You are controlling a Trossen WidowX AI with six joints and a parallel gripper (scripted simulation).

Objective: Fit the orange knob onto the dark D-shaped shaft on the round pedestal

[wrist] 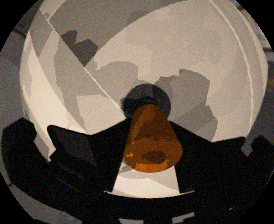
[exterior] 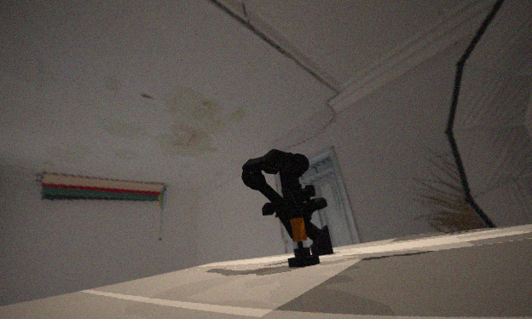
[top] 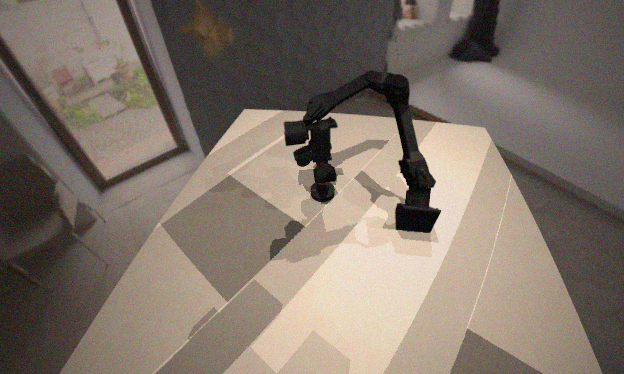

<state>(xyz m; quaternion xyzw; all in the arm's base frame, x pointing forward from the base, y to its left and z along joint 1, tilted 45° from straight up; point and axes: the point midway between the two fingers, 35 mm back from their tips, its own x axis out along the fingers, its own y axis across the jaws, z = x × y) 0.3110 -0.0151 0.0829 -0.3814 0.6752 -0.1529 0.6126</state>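
The orange knob is upright between the two fingers of my gripper, which is shut on it. In the exterior view the knob stands above the dark round pedestal. A short piece of the dark shaft shows between the knob's lower end and the pedestal. The knob is over the shaft and not down on the pedestal. Whether the shaft's tip is inside the hole is hidden. The flat sides do not show. In the top view the fingers hide nearly all of the knob.
The arm's dark base stands on the patterned table, to the right of the pedestal in the top view. The arm arches over from the base to the pedestal. Dark shadow patches lie across the table around the pedestal.
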